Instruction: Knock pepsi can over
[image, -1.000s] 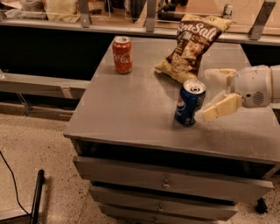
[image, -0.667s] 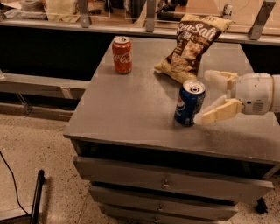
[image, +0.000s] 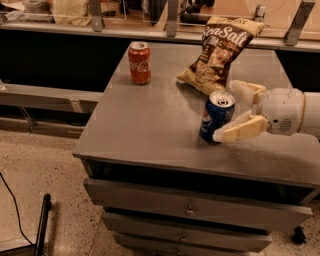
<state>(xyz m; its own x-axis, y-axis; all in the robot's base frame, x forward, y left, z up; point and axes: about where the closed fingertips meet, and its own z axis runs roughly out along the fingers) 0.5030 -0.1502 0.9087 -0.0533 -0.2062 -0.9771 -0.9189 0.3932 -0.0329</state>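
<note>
Pincer first: I saw the robot's white two-finger gripper (image: 224, 111) reach in from the right, low over the right part of the grey metal table top (image: 145, 130), above the stack of grey front drawers (image: 190, 207). Its cream fingers were spread wide and clamped nothing. The nearer finger (image: 242, 129) pointed left, and its tip lay at the lower front of the dark blue aluminium pepsi can with the silver top (image: 214, 122); I could not tell whether it touched the can. The can stood on its base at the mouth of the pincer, just left of the white wrist, near the table's front edge and right of centre. It seemed to lean a little, though I could not be sure. The farther finger (image: 247, 90) sat just behind and to the right of the can's rim. Beyond the can a crumpled brown sea-salt crisp bag (image: 217, 55) lay propped toward the back. A red Coca-Cola can (image: 140, 62) stood upright at the far left, well apart from the pincer. A grey rail (image: 150, 32) ran behind.
</note>
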